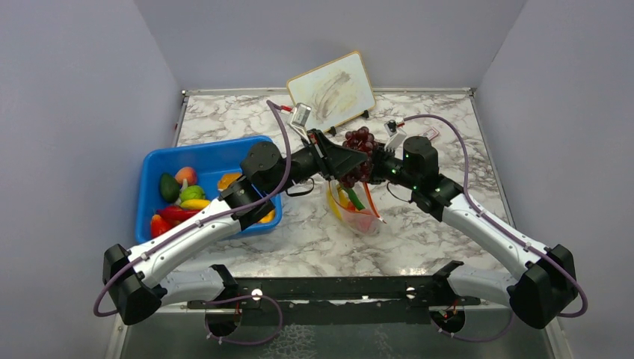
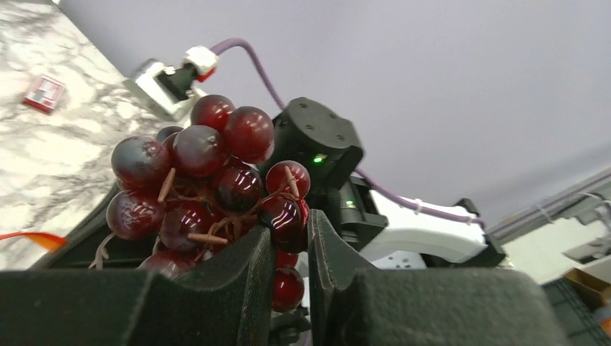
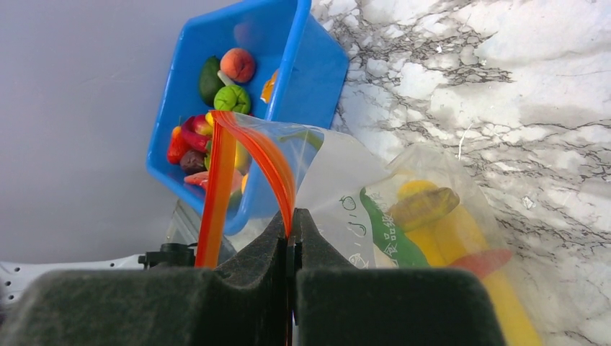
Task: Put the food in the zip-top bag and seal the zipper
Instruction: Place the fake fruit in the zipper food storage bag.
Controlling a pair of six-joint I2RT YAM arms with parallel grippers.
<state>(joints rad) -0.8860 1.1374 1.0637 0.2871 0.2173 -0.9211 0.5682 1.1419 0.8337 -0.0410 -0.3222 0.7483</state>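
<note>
My left gripper (image 1: 362, 155) is shut on a bunch of dark red-purple toy grapes (image 1: 359, 140), held in the air just above the mouth of the zip-top bag (image 1: 359, 213). In the left wrist view the grapes (image 2: 205, 184) bulge out over the left gripper (image 2: 292, 238). My right gripper (image 1: 374, 173) is shut on the orange-red zipper (image 3: 272, 171) and holds the bag's mouth up and open; in its own view the right gripper (image 3: 290, 229) pinches the strip. Inside the clear bag (image 3: 346, 180) lie a yellow banana (image 3: 461, 231), a green piece and a red piece.
A blue bin (image 1: 202, 146) at the left holds several more toy foods (image 1: 183, 196); it also shows in the right wrist view (image 3: 317, 79). A tilted wood-framed board (image 1: 331, 90) stands at the back. A small red card (image 2: 43, 92) lies on the marble table.
</note>
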